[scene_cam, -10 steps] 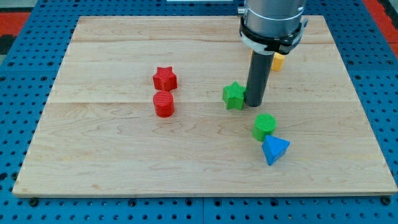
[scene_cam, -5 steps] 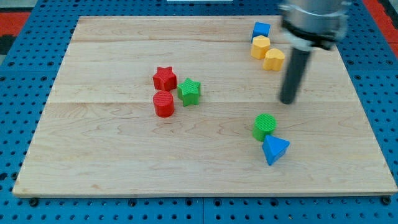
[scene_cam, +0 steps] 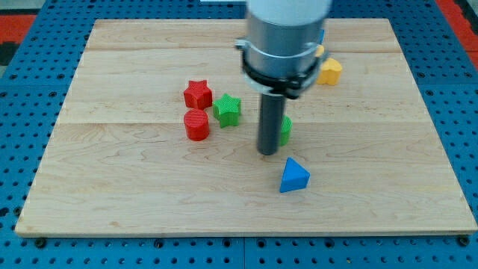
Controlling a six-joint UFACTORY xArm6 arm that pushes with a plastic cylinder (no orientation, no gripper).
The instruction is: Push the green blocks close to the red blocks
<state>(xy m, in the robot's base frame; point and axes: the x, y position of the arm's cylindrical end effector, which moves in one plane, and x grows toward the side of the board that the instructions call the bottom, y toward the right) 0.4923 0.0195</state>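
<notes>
A red star block (scene_cam: 198, 94) and a red cylinder block (scene_cam: 197, 125) sit left of the board's middle. A green star block (scene_cam: 227, 110) lies right beside them, touching or nearly touching both. A green cylinder block (scene_cam: 285, 129) is mostly hidden behind my rod, with only its right edge showing. My tip (scene_cam: 269, 152) rests on the board just left of and in front of that green cylinder, to the right of the red blocks.
A blue triangle block (scene_cam: 293, 177) lies below and right of my tip. A yellow block (scene_cam: 329, 72) sits at the view's upper right, partly hidden by the arm. The wooden board (scene_cam: 112, 187) lies on a blue pegboard.
My rod moved from the right side to the board's middle. The green cylinder moved up and left, and the blue triangle slid left. The green star moved left to the red blocks.
</notes>
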